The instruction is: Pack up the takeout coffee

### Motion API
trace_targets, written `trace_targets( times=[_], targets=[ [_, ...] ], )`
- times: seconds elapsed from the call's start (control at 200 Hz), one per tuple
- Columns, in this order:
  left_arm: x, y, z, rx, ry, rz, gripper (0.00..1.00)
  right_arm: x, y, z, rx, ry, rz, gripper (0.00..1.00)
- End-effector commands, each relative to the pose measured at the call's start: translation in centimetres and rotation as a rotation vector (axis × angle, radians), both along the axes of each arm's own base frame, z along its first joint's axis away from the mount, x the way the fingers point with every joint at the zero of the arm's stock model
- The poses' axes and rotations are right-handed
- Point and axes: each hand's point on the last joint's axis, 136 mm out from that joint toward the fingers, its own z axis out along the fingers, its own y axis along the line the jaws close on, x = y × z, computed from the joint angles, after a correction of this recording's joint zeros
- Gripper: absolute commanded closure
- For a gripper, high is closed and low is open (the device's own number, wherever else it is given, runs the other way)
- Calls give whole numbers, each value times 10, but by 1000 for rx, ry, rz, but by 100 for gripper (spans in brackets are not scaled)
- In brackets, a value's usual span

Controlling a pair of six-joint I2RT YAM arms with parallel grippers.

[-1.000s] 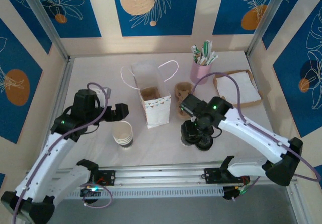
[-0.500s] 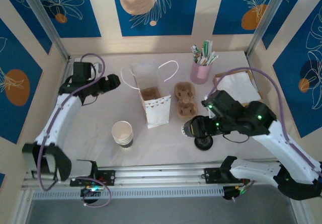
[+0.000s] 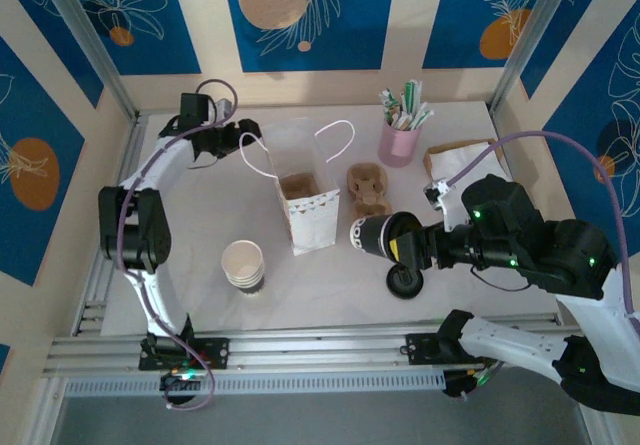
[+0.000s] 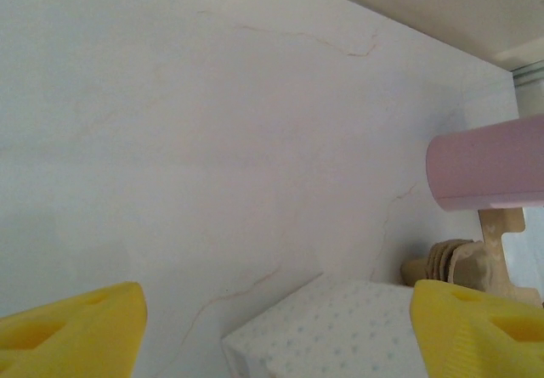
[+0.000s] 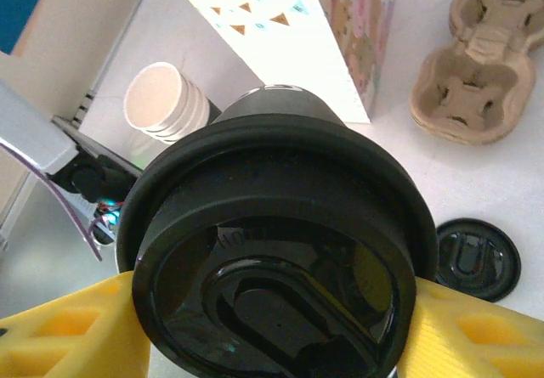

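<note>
The takeout coffee, a cup with a black lid, is lifted off the table and tipped on its side, base toward the bag. My right gripper is shut on it, a yellow finger on either side of the cup. The white paper bag stands open at mid-table, just left of the cup. Far back on the left, my left gripper hovers by the bag's handle. It is open, with a corner of the dotted bag below, between its fingers.
A loose black lid lies under the right arm. A stack of lidless cream cups stands front left. Pulp cup carriers lie right of the bag. Behind them stand a pink straw holder and a napkin tray.
The right gripper lifted the coffee from beside the loose lid and tipped it. The left arm swung from the cup stack to the back left.
</note>
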Motion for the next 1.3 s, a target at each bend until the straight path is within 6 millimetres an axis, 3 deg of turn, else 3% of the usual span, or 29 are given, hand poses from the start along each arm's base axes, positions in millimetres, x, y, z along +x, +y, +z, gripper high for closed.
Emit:
trace_targets(
  times=[0.0,0.285,0.41,0.66,0.975,1.291],
  targets=[
    [12,-27,17,-39,-81,-101,19,-4,7,25,77,-57,51,38],
    [13,-63,5,-73,-79,-210,20,8,10,46,110,-90,8,37],
    [1,-78,-2,-78,-63,-251,19,16,15,56,122,-93,-10,36],
    [-30,-88,-3,-98,-57,-290,20,32,29,70,132,-68,-36,37],
    [-68,-102,0,-146,-62,-342,19,50,45,59,34,35,-59,37],
    [-92,-126,4,-170,-65,-411,20,54,56,37,-109,137,-43,37]
  ],
)
